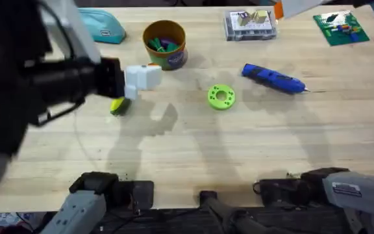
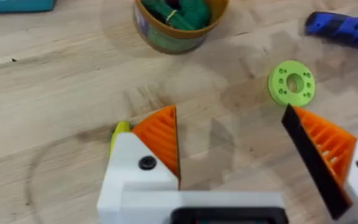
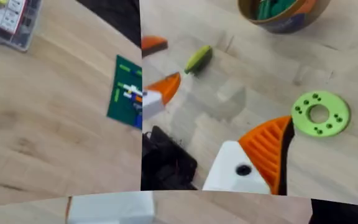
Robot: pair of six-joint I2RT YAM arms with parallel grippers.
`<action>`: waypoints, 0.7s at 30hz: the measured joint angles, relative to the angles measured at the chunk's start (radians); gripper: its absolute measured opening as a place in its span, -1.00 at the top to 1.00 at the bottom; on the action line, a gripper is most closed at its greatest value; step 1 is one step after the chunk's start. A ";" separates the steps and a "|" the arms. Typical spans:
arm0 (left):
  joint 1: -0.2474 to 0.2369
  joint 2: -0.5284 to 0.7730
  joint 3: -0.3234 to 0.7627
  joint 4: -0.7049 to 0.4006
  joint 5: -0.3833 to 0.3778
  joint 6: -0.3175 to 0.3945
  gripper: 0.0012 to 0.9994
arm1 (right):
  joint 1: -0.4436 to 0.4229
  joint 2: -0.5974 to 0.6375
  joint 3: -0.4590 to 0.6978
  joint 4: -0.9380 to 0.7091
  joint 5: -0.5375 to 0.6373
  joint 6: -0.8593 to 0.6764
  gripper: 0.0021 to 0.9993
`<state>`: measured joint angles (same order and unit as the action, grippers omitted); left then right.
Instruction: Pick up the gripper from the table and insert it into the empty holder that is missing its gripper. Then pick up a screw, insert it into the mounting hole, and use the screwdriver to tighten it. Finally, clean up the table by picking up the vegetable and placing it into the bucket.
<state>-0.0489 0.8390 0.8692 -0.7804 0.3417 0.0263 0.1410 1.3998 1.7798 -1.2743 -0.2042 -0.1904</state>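
Observation:
My left gripper (image 1: 146,77) hangs open over the table (image 1: 193,149), with bare wood between its orange ribbed fingers (image 2: 161,138). Each finger sits in a white holder (image 2: 132,177), and the left holder carries a black screw head. The yellow-green vegetable (image 1: 119,106) lies on the wood just outside the left finger, and its tip (image 2: 119,129) peeks out behind that finger. The bucket (image 1: 165,43) stands upright beyond the gripper, with green and purple bits inside. Farther right lies the blue screwdriver (image 1: 273,78). My right arm (image 1: 333,186) is raised high over the table's far right side.
A green round disc with holes (image 1: 221,97) lies between the vegetable and the screwdriver. At the back are a teal pouch (image 1: 102,26), a clear box of small parts (image 1: 250,25) and a green board (image 1: 341,28). The right wrist view is torn into mismatched pieces.

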 joint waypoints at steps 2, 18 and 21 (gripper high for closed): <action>0.000 0.080 0.049 -0.018 -0.018 0.005 -0.97 | 0.000 0.001 0.000 -0.028 0.000 0.004 -0.99; 0.000 0.179 0.087 -0.018 -0.033 0.011 -0.97 | 0.000 0.001 0.000 -0.052 0.000 0.007 -0.99; 0.000 0.179 0.087 -0.018 -0.033 0.011 -0.97 | 0.000 0.001 0.000 -0.052 0.000 0.007 -0.99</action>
<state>-0.0486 1.0183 0.9565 -0.7986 0.3084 0.0376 0.1410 1.4006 1.7798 -1.3266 -0.2039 -0.1833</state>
